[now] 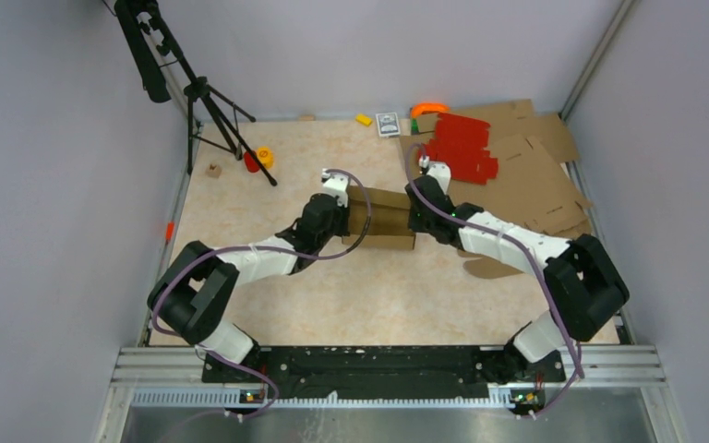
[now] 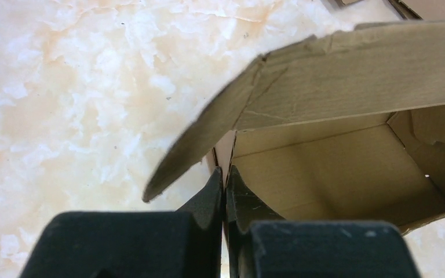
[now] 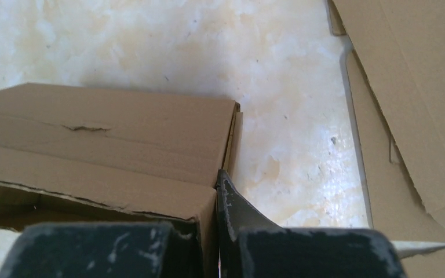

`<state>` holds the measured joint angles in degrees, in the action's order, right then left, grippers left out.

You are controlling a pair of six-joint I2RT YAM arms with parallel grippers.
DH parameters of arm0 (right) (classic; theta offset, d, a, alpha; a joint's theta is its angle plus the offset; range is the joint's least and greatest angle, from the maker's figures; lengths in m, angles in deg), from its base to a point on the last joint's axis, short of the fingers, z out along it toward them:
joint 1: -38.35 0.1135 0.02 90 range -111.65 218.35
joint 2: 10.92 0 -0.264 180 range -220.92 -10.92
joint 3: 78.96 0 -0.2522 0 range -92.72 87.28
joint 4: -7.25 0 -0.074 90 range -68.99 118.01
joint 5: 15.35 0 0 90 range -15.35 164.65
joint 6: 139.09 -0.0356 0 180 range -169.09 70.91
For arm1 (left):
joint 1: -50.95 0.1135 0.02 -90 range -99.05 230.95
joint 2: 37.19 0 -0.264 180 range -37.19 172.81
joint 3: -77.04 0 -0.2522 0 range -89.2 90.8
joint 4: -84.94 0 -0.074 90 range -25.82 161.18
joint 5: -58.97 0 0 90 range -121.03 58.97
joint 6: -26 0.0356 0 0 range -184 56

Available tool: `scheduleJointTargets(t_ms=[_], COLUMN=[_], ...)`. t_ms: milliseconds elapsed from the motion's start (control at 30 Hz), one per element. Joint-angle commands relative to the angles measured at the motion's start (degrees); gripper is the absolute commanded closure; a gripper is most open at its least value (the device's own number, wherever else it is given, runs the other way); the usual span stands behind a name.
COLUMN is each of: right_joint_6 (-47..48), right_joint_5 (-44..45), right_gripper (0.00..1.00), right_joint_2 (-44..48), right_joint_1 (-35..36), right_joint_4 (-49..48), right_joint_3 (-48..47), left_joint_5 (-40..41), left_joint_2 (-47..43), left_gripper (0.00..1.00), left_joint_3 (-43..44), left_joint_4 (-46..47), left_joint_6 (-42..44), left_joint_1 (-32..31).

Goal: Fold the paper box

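A: Where's the paper box (image 1: 383, 220)?
B: Mid-table (image 1: 332, 305), between the two wrists, long axis left-right in the top view. It stands up as an open shell, not flat. Can't tell whether its underside touches the surface.
A: Left gripper (image 2: 226, 176)?
B: Fingers nearly together, pinching a thin cardboard wall at the box's left end. The wrist view looks straight into the open interior. One flap (image 2: 203, 139) juts out tilted over the marbled surface.
A: Right gripper (image 3: 216, 186)?
B: Same grip on the opposite end. The end wall's edge sits between the fingers, with the outer finger (image 3: 240, 211) against the outside of the wall. The inner one is partly hidden behind cardboard. The gap looks like only the wall's thickness.
A: Box condition?
B: Small tear (image 3: 87, 128) along a crease in the top panel. The near edge of that panel is ragged.
A: Surroundings?
B: Red cardboard sheets (image 1: 462, 146) lie on flat brown cardboard sheets (image 1: 540, 171) at the far right, behind the right arm and apart from the box. A brown sheet edge shows in the right wrist view too, near the box end but not touching. Tripod (image 1: 205, 101) stands far left. Small bits sit along the back wall, too small to identify.
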<state>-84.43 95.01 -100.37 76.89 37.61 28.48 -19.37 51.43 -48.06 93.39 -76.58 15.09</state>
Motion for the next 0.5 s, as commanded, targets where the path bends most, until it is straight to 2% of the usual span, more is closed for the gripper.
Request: scheduleJointTargets(t_ms=[0, 133, 200, 400, 467], right_joint_6=[2.0, 3.7, 4.7, 7.9, 8.8], right_joint_5=[6.2, 9.3, 10.6, 12.4, 12.6], right_gripper=[1.00, 1.00, 1.00, 1.00, 1.00], right_joint_2=[4.9, 5.9, 5.9, 7.0, 7.7], right_joint_1=[2.9, 4.6, 5.1, 6.0, 6.0], right_joint_4=[-7.5, -11.7, -12.7, -17.5, -19.2], right_joint_3=[6.0, 9.7, 10.4, 13.5, 14.6], left_joint_5=[1.7, 2.5, 2.7, 1.4, 1.0], left_joint_2=[-1.1, -1.0, -1.1, -6.0, -8.4], left_gripper=[1.00, 0.99, 0.95, 0.62, 0.54], left_joint_3=[0.0, -0.6, -0.6, -1.9, -1.5], left_joint_4=[1.2, 0.5, -0.5, -4.6, -8.4], left_joint_6=[-1.4, -2.2, -2.9, -5.2, -6.1], left_joint_1=[-1.4, -2.4, -2.6, -2.6, -2.6])
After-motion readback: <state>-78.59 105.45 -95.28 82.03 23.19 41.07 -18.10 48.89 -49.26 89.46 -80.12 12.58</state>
